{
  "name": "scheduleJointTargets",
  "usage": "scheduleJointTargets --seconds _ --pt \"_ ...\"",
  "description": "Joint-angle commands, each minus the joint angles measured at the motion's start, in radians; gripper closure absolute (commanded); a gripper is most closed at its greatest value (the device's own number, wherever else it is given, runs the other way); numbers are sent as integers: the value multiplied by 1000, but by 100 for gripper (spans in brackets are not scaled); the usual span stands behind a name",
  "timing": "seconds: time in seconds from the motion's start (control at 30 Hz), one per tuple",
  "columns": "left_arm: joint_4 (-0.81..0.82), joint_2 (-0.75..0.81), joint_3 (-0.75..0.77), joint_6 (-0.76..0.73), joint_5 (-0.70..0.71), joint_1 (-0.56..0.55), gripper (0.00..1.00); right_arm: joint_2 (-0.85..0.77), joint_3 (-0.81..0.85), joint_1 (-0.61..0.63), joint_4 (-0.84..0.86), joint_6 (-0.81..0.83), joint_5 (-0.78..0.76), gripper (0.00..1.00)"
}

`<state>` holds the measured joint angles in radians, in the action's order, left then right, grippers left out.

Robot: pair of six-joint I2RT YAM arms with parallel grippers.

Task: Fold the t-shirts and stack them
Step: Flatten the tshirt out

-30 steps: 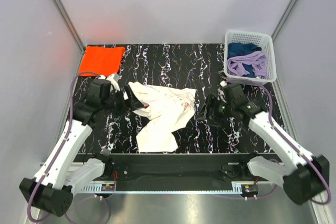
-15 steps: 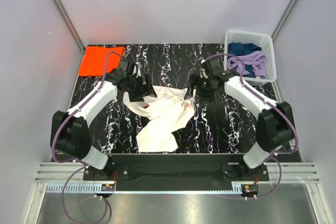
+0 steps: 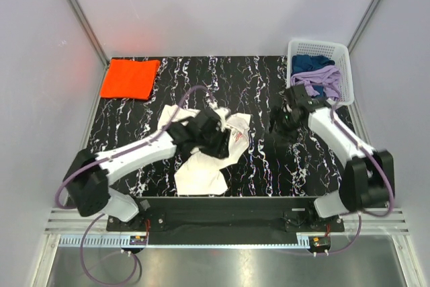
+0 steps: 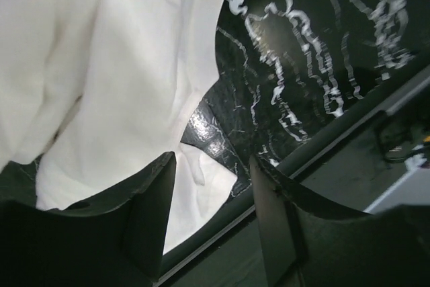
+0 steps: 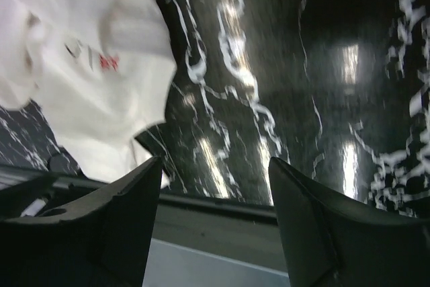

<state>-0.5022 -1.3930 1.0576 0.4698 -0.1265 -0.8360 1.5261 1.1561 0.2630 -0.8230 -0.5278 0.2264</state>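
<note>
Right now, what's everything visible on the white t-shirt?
The white t-shirt is soft cloth, crumpled and unfolded near the middle of the marbled black table, one end trailing toward the near edge. A red print shows by its right edge. The left hand hangs over it, open, gripping nothing; contact is unclear.

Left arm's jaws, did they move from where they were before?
Yes. The left gripper swung right, away from the orange t-shirt in the far corner, and is now above the white t-shirt.
</note>
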Motion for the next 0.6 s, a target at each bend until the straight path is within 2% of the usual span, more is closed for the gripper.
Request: scheduleJointTargets --seconds 0.0,0.17,0.2,0.37,0.57 --pt "-5 -98 50 4 194 -95 48 -168 -101 10 -77 -58 7 29" --pt "-32 -314 212 -2 294 -192 48 -334 -145 -1 -152 -72 -38 32" --pt "-38 -343 229 9 312 -193 45 -348 -147 -5 -171 -69 -56 33" --pt "-102 -509 346 6 331 -193 45 -434 -160 -16 -223 -74 -30 34" --pt "-139 -597 387 29 326 -193 46 -481 -164 -16 -241 -70 -19 34"
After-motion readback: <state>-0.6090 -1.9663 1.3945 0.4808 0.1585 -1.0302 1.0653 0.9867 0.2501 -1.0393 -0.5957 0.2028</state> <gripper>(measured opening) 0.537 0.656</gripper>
